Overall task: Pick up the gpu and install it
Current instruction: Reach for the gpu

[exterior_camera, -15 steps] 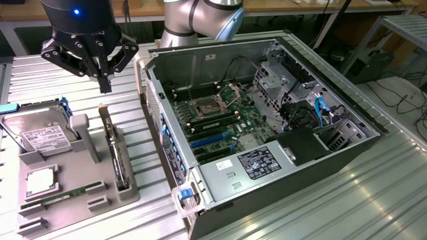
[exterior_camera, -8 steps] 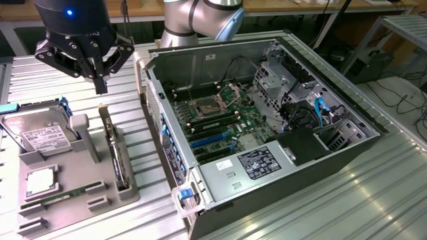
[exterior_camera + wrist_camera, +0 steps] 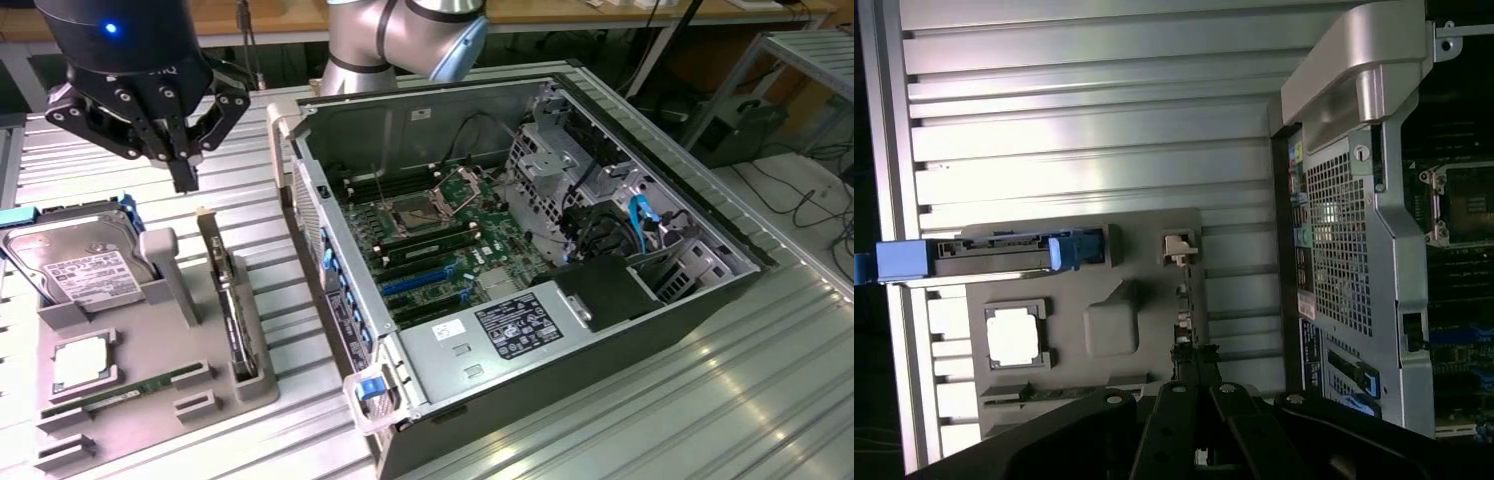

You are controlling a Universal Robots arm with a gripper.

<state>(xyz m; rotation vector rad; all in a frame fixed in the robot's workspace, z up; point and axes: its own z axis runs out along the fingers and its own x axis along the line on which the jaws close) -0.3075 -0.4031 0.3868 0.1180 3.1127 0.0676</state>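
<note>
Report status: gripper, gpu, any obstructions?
gripper shut, empty, above the tray; gpu on edge in its slot, untouched; hard drive beside it, apart.

Gpu [image 3: 236, 310]: thin dark card w/ silver bracket at one end, stood on edge in grey holder [image 3: 167, 340] slot.

Exterior view: strong room light falls on the ribbed metal table [image 3: 641, 400], which returns white glare and sharp glints, while the open computer case [image 3: 400, 130] lies shaded in its deeper bays. Wrist view: strong glare whitens the table's ribs, and the gripper [image 3: 1189, 355] stands against it as a near-black silhouette.
</note>
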